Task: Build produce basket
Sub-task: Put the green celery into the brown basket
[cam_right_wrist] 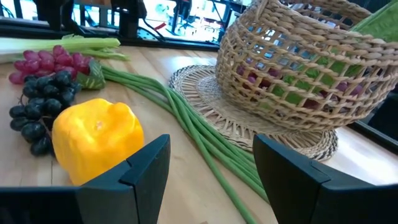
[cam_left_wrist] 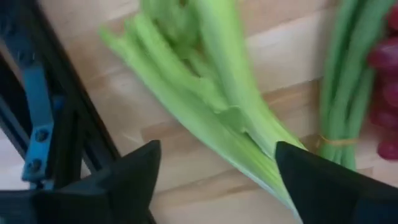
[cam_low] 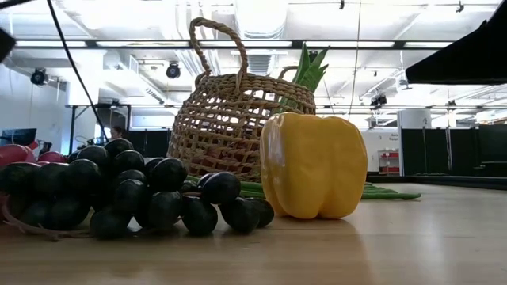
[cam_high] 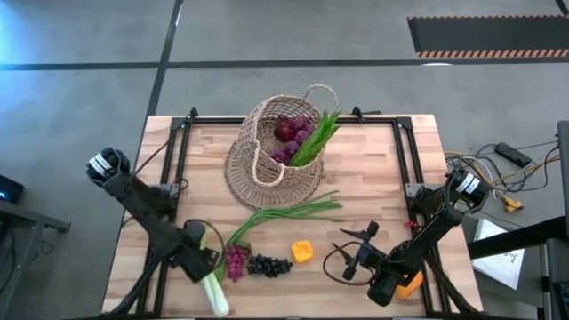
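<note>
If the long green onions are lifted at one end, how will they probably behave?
The long green onions are thin, long stalks that already curve on the table, so they would probably droop. A band holds one end, so that end should stay together; the loose end may fan out. They look light.

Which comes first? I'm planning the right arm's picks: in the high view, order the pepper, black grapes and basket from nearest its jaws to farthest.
From the right gripper, jaws open:
1. Pepper, just toward the left arm.
2. Black grapes, farther the same way, near the front edge.
3. Basket, at the table's far side.
</note>
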`<state>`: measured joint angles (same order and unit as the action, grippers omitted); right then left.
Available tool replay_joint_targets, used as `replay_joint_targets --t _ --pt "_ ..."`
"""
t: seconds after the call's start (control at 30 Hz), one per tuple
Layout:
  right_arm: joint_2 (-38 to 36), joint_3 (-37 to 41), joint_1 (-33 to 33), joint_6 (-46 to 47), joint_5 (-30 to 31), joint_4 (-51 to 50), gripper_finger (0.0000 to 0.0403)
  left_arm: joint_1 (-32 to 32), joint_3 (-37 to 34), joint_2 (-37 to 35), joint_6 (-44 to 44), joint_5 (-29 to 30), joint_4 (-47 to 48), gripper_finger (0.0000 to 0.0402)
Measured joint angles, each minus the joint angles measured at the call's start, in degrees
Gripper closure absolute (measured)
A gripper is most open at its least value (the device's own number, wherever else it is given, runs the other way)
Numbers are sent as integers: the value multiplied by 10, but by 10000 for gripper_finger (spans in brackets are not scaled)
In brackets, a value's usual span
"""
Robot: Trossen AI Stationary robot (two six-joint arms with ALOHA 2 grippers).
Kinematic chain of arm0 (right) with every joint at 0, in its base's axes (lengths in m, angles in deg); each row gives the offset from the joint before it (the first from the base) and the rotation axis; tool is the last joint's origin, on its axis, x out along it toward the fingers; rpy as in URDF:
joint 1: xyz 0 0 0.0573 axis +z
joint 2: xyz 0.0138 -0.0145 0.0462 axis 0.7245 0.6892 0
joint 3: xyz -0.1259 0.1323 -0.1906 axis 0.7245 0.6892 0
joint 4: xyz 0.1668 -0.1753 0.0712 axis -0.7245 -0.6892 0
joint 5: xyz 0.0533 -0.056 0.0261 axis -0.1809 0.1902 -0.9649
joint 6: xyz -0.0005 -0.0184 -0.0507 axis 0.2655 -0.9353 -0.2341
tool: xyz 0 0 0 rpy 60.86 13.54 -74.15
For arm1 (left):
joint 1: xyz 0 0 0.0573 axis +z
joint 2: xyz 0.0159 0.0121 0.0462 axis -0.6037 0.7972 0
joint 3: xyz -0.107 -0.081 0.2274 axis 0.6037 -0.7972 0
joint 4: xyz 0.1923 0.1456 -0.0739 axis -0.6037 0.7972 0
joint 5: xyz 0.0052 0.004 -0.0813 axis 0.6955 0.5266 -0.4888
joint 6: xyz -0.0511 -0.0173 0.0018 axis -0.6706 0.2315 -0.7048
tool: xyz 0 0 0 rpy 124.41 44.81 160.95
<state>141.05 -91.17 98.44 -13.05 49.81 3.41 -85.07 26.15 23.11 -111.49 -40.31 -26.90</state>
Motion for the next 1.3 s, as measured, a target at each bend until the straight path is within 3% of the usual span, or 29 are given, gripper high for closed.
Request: replay_joint_targets --t 0.23,0.47,0.77,1.03,1.3 --pt "0 0 0 -8 0 0 182 -34 -14 19 -108 42 -25 43" --pt "0 0 0 -8 0 2 182 -31 -25 57 -110 47 -27 40" --pt "37 0 0 -8 6 34 182 -28 -102 73 -95 43 -143 46" --pt "80 0 0 -9 21 89 182 -15 -132 62 -73 37 -161 106" --pt "80 0 0 -9 30 95 182 1 -140 62 -16 34 -152 214"
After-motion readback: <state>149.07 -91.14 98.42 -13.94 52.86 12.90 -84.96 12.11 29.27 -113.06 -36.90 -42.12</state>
